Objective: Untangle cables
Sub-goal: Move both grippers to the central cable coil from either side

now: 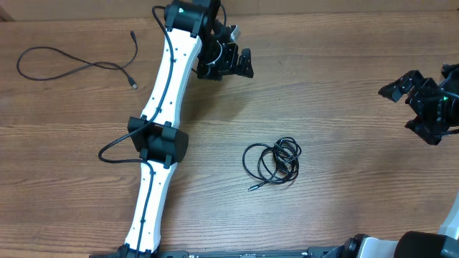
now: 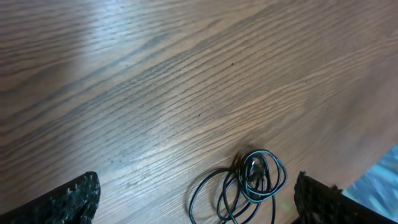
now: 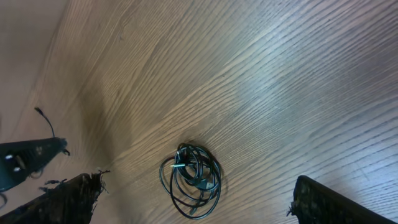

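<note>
Right now I am holding my two pincers wide open, gripping nothing: the left pincer is hovering near the far edge of the table, the right pincer at its right side. Two cables are lying well apart: a coiled cable mid-table and a long wavy cable far left.

Light brown wood-grain table, a bluish surface just past its edge
</note>
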Robot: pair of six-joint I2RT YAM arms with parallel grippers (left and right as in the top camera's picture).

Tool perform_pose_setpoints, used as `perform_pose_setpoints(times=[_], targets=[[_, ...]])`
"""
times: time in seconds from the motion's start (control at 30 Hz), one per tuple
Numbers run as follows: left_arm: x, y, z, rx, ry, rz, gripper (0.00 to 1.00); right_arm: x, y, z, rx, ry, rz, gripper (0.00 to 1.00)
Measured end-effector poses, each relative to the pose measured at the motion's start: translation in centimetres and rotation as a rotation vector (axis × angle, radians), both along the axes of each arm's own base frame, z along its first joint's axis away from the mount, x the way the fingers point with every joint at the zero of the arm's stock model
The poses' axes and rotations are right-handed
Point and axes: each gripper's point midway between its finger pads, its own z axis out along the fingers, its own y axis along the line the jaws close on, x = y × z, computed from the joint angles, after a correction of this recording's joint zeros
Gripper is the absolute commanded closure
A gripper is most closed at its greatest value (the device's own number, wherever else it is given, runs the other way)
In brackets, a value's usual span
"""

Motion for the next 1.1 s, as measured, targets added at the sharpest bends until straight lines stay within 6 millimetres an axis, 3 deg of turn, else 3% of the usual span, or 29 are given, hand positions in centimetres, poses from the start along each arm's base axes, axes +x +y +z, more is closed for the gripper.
perform_pose_setpoints(times=[0.1, 0.2, 0.23, 0.33, 0.43, 0.53, 0.73, 0.83, 1.1], targets=[[-0.2, 1.0, 2.9, 0.028, -0.06, 0.028, 0.0, -0.2, 0.1, -0.1, 0.004, 0.009, 0.0, 0.0], [-1.5, 2.6, 7.1, 0.071, -0.133, 0.064, 0.0, -0.3, 0.2, -0.1, 0.007, 0.016, 0.0, 0.0], [-2.8, 3.4, 9.1, 0.092, -0.162, 0.072, 0.0, -0.4, 0.2, -0.1, 0.008, 0.018, 0.0, 0.0], [-6.0, 4.6, 12.2, 0.127, -0.195, 0.075, 0.0, -0.4, 0.3, -0.1, 0.013, 0.019, 0.002, 0.0], [-9.8, 5.2, 13.6, 0.153, -0.185, 0.057, 0.0, -0.4, 0.5, -0.1, 0.016, 0.018, 0.009, 0.0], [-12.3, 5.1, 12.0, 0.193, -0.114, 0.022, 0.0, -0.3, 1.6, -0.5, 0.022, 0.029, 0.044, 0.0], [-14.7, 3.4, 3.1, 0.302, 0.111, -0.025, 0.0, -0.3, 4.7, -1.7, 0.032, 0.056, 0.142, 0.0], [-15.7, 2.5, -0.3, 0.33, 0.164, -0.05, 0.02, -0.5, 6.2, -2.3, 0.037, 0.076, 0.193, 0.0], [-16.6, 1.7, -5.2, 0.348, 0.201, -0.016, 0.02, -1.8, 10.9, -5.2, 0.023, 0.147, 0.365, 0.02]])
